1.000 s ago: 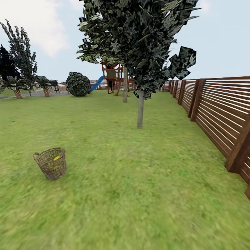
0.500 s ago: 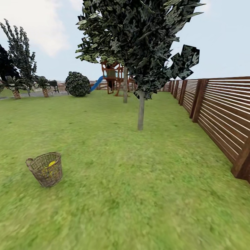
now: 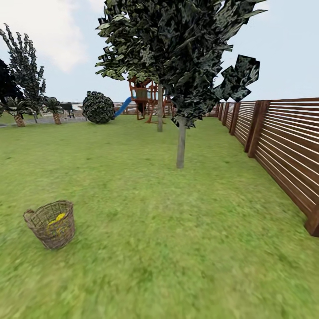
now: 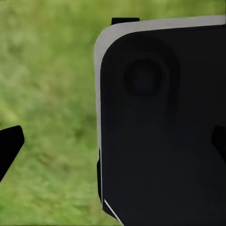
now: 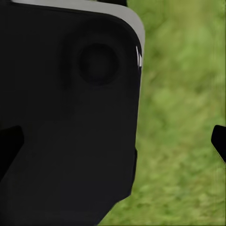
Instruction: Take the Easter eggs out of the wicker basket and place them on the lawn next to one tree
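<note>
Head view: we are facing the wicker basket [image 3: 49,223] on the lawn [image 3: 159,248], yellow eggs [image 3: 56,218] inside, the tree [image 3: 180,141] well apart. Left wrist view: left hand [image 4: 113,143] fingertips are spread apart. Right wrist view: right hand [image 5: 113,141] likewise. We are risking overshooting the basket, already off-centre.

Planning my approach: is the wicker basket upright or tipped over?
Upright. The wicker basket stands on the lawn, rim up, leaning slightly, with yellow showing inside.
</note>
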### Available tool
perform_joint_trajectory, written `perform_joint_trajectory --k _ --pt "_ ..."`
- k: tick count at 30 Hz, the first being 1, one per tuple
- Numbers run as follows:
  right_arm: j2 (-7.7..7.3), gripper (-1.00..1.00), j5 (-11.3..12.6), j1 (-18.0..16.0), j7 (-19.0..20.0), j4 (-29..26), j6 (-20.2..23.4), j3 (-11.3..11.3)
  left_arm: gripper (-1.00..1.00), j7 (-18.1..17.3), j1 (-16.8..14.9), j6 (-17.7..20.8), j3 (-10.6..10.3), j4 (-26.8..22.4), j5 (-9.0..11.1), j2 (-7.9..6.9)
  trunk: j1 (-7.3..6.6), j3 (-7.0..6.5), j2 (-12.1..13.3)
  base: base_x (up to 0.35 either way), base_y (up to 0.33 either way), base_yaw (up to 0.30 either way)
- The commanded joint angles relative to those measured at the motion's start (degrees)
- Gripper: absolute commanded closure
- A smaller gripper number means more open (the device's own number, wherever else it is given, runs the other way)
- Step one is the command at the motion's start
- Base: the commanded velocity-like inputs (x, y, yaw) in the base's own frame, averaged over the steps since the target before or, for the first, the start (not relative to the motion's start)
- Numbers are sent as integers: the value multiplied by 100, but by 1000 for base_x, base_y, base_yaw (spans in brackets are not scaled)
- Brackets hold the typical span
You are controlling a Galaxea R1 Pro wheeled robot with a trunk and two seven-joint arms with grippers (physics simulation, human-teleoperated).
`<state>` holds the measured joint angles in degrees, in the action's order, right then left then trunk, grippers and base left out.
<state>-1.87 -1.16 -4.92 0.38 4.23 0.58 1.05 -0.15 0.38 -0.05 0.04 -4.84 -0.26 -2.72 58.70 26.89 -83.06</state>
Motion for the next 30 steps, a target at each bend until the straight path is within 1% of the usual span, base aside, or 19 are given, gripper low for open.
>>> perform_joint_trajectory --k 1,4,6,10,13,16,24,30 --pt "10 -100 -15 -8 5 9 5 8 -100 -2 3 -2 -1 -11 -2 0 3 4 -2 203 132 0" --pt "11 -100 -25 -9 4 8 4 14 -100 -2 1 -4 -3 -16 -1 0 3 4 -2 180 170 0" --pt "-21 -100 -58 -7 -2 -1 -1 27 -100 -14 2 0 -4 -17 -5 5 3 4 -2 183 256 0" --pt "-37 -100 -92 -9 -4 -18 -5 24 -100 -254 2 0 -4 -17 -3 -2 3 4 -2 166 293 0" --pt "-50 -100 -59 -9 -8 19 0 21 -100 -416 2 4 -4 -17 -7 -15 3 4 -2 155 305 0" --pt "-68 -100 -37 -9 -11 39 17 10 -100 -447 -1 5 -5 -17 -17 -11 3 4 -2 154 308 0" --pt "-55 -100 -39 -9 -4 34 13 18 -100 -451 3 0 -8 -17 -23 -15 3 4 -2 169 308 -1" --pt "-50 -100 -36 -9 -3 35 12 10 -100 -451 2 -3 -9 -26 -18 -33 3 4 -2 175 308 -211"
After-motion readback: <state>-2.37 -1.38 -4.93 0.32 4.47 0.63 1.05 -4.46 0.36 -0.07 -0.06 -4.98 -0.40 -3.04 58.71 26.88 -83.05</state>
